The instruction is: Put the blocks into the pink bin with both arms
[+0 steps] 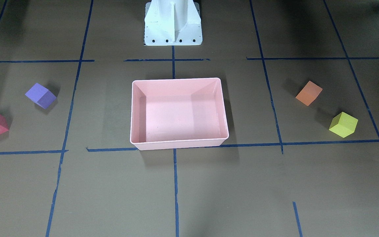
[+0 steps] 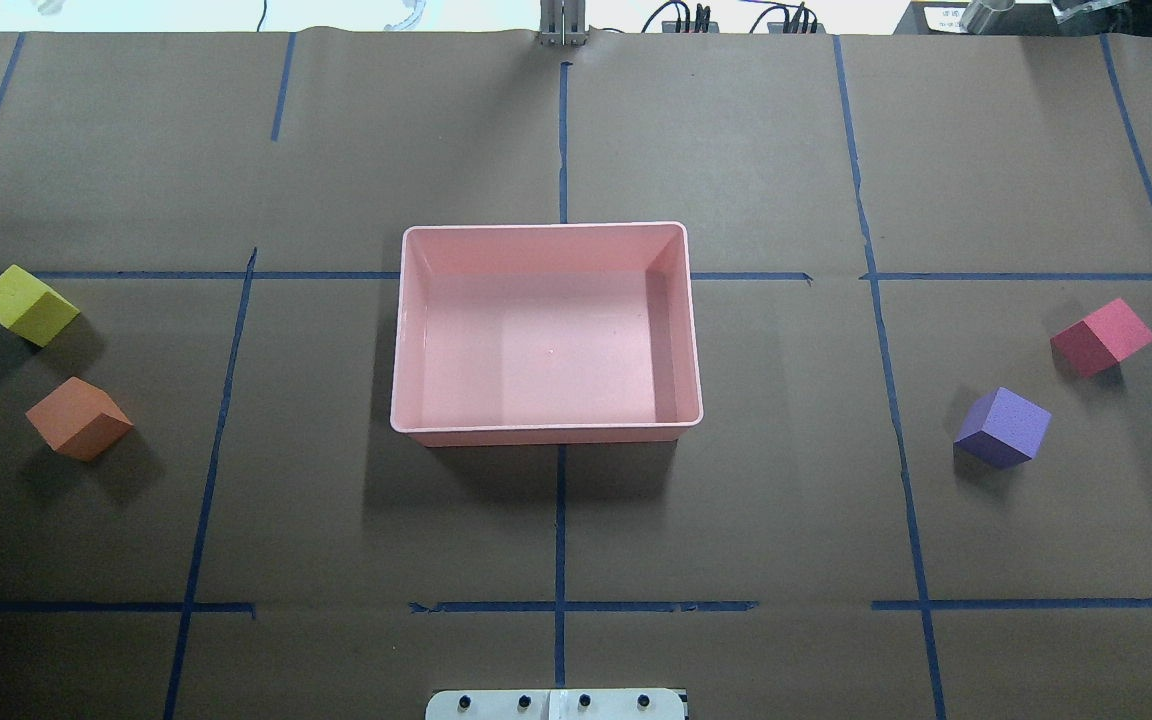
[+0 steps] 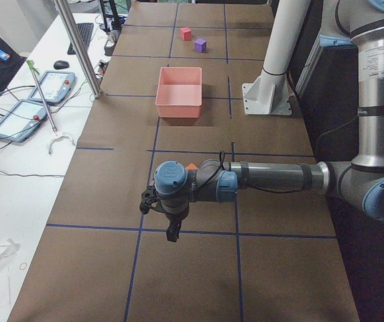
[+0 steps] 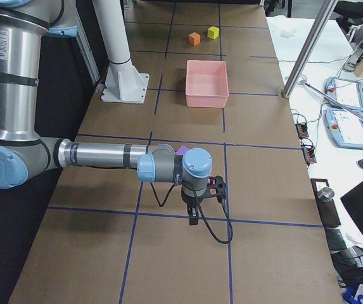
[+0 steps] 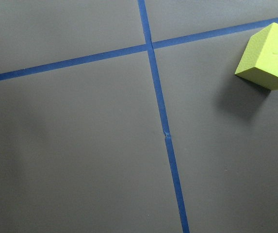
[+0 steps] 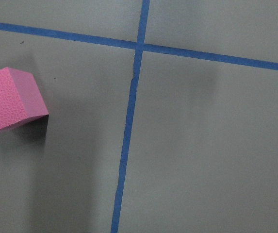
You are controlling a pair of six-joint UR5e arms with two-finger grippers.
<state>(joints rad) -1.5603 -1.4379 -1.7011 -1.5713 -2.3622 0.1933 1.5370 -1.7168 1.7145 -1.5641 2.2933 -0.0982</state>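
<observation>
Nothing picked yet, bin (image 2: 546,432) empty — left end effector (image 3: 171,233) should go for the yellow block (image 5: 269,56), right end effector (image 4: 193,217) the red block (image 6: 8,99) — whether either is spread, I cannot tell.

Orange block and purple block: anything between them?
The pink bin, plus blue tape lines; clear in the overhead view.

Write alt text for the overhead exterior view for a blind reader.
An empty light pink rectangular plastic bin sits centred on a brown table with blue tape lines. Left of it lie a yellow-green foam cube and, nearer, an orange foam cube; right of it, a red foam cube and, nearer, a purple foam cube.
</observation>
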